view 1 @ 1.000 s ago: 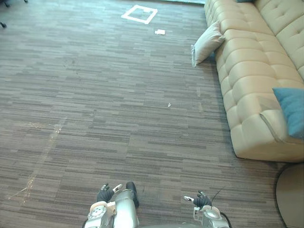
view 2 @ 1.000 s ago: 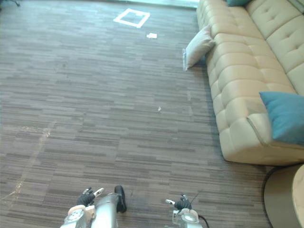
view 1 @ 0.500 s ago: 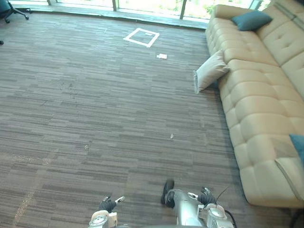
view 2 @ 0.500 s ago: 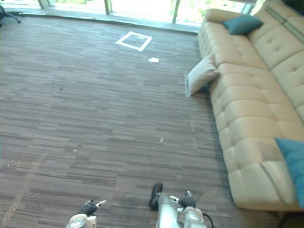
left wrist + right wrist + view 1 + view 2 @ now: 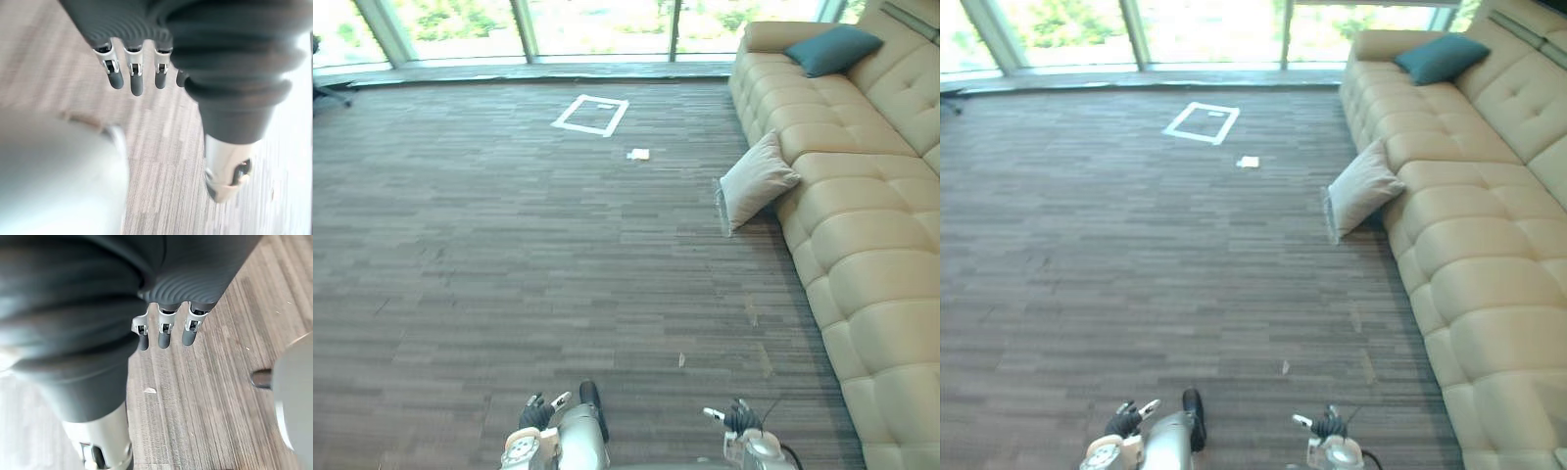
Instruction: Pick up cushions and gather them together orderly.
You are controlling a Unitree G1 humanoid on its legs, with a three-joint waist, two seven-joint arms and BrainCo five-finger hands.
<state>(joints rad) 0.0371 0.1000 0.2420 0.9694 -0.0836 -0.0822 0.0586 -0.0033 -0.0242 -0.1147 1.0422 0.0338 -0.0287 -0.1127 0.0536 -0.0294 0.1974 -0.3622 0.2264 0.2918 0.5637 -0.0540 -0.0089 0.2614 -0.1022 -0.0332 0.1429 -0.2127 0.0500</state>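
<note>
A cream cushion (image 5: pixel 757 179) stands on the floor, leaning against the front of the beige sofa (image 5: pixel 862 225). A teal cushion (image 5: pixel 832 49) lies on the sofa's far seat by the armrest. My left hand (image 5: pixel 536 412) hangs low at the bottom of the eye views, far from both cushions; its fingers (image 5: pixel 136 73) are relaxed and hold nothing. My right hand (image 5: pixel 736 417) hangs at the bottom right, its fingers (image 5: pixel 164 332) likewise loose and empty over the carpeted floor.
A white taped square (image 5: pixel 590 114) and a small white paper (image 5: pixel 639 154) mark the floor near the windows. A tiny scrap (image 5: pixel 680 360) lies on the floor ahead of me. Wide open floor stretches left of the sofa.
The camera has moved forward and tilted up: the windows now show, the cream cushion sits closer, and the near teal cushion has left the picture. Both hands still hang empty.
</note>
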